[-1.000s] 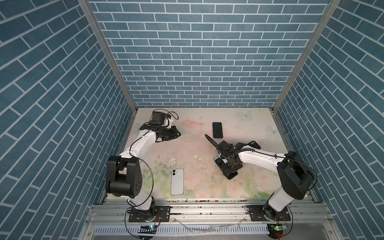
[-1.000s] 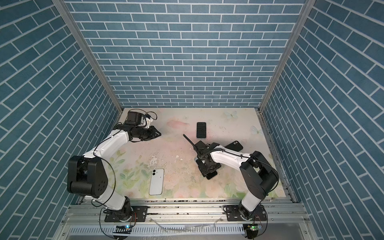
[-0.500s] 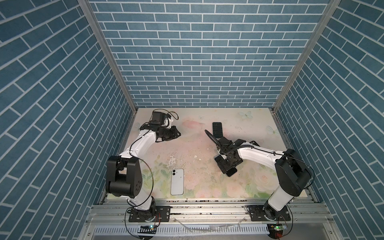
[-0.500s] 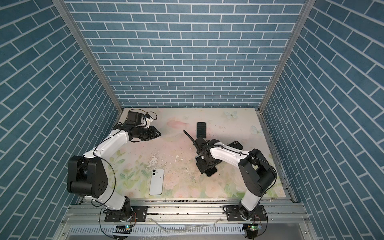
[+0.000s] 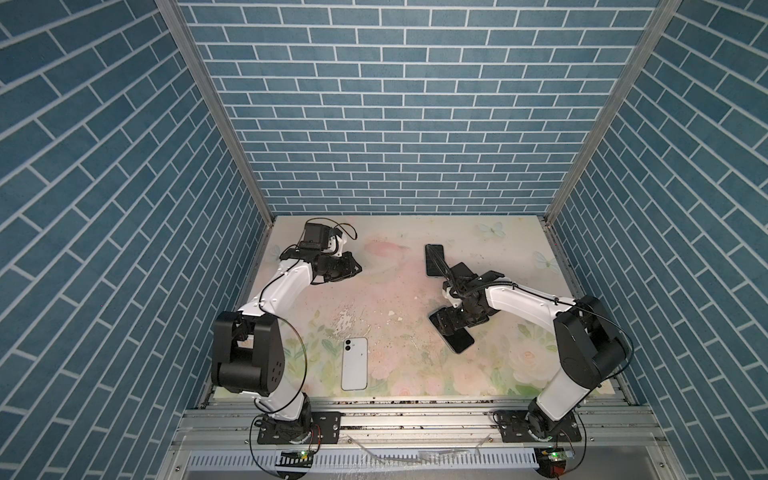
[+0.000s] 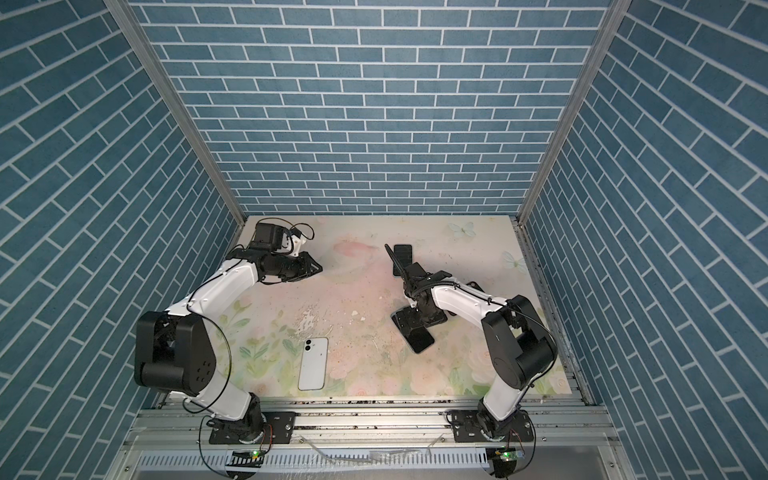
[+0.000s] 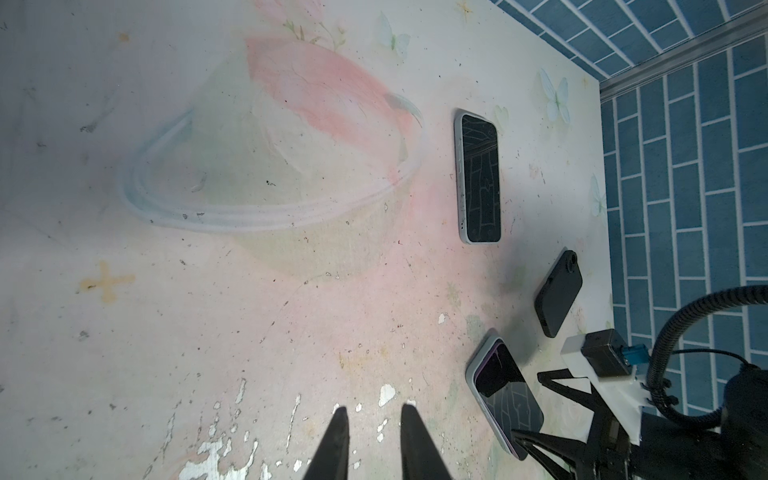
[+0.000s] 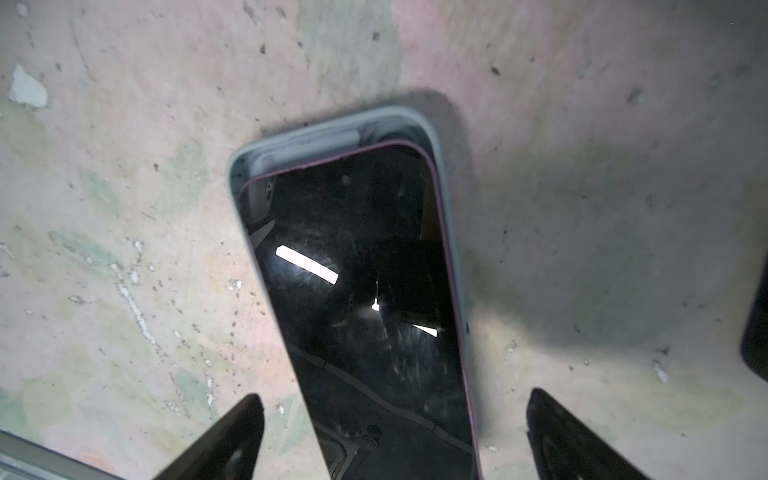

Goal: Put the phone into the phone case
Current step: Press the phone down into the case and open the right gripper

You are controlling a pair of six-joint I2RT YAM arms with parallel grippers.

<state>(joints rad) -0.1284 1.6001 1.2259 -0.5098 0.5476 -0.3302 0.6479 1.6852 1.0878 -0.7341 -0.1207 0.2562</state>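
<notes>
The right fingers [image 8: 245, 428] are being held wide apart with nothing clamped. 1 is standing on each side of the near end of the phone [image 8: 365, 291], clear of its edges. The phone is lying screen-up inside the grey phone case [image 8: 235, 178] on the surface [image 8: 124, 208]. Its long axis is running away from the fingers, tilted a little to 1 side.

At the far end, a strip of bare case interior is being left showing between the phone's purple edge and the case rim. The phone is therefore judged to be resting in the case without being fully seated. The coming move is judged to turn on that gap, so a press on the far end, or a nudge along the long axis, is probably being called for.

The right arm is clearly the nearer 1. Well apart across the surface, the left fingers [image 7: 338, 436] are being held close together with a narrow gap, on nothing. Beyond the right arm, a second phone [image 5: 434, 259] is lying flat and untouched.
</notes>
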